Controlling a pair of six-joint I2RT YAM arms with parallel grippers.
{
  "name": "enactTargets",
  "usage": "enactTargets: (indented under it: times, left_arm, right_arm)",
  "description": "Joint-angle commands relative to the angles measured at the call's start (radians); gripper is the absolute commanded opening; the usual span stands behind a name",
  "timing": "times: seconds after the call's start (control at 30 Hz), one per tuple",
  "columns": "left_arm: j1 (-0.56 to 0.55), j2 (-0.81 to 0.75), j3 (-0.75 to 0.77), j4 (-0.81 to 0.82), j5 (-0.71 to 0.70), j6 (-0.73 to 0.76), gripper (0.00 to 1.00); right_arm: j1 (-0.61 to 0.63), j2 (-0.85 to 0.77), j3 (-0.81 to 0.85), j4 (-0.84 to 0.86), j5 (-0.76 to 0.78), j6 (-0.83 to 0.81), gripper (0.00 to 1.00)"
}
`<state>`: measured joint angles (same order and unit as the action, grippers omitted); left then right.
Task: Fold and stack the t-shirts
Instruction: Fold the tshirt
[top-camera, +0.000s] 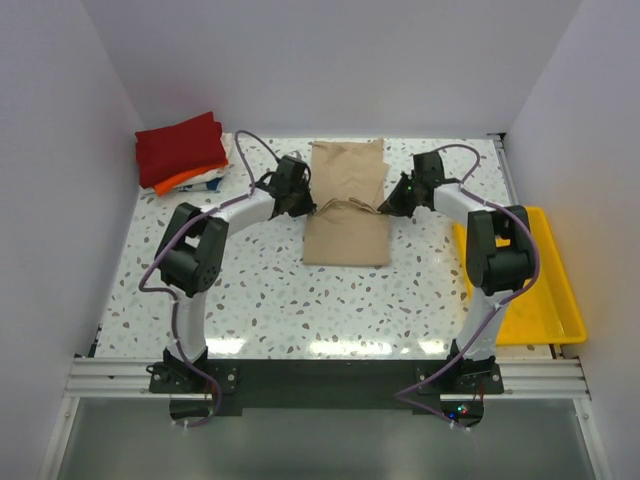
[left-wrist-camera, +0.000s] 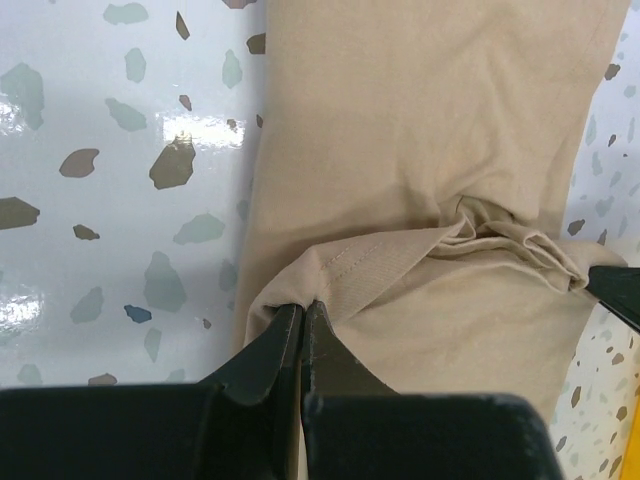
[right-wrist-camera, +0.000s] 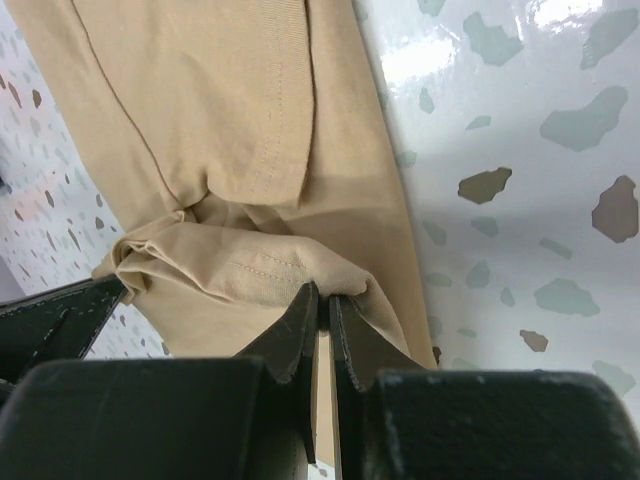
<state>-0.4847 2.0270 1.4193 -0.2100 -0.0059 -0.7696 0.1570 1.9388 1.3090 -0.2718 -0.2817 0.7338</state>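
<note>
The tan t-shirt (top-camera: 346, 205) lies folded into a long strip in the middle of the table, running front to back. My left gripper (top-camera: 306, 205) is shut on its left edge about halfway along, pinching a hemmed fold (left-wrist-camera: 340, 275). My right gripper (top-camera: 384, 206) is shut on the right edge opposite, pinching a hemmed fold (right-wrist-camera: 270, 275). The cloth between them is bunched into a raised crease. A stack of folded shirts sits at the back left: dark red (top-camera: 180, 148) on top, orange (top-camera: 178, 181) below, white (top-camera: 208, 183) at the bottom.
A yellow plastic tray (top-camera: 545, 300) hangs at the table's right edge beside the right arm. White walls close in the back and sides. The speckled tabletop (top-camera: 280, 300) runs to the front rail.
</note>
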Motion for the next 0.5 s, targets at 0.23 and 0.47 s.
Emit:
enactTargets:
  times: [0.23,0.47]
  left_arm:
    - [0.034,0.019,0.063,0.069,0.037,0.044,0.00]
    - [0.044,0.001,0.082,0.087,0.058,0.093,0.45]
  right_arm:
    - [-0.014,0.058,0.091,0.049,-0.037,0.018,0.03]
    - [-0.022,0.043,0.116,0.043,-0.044,-0.002,0.37]
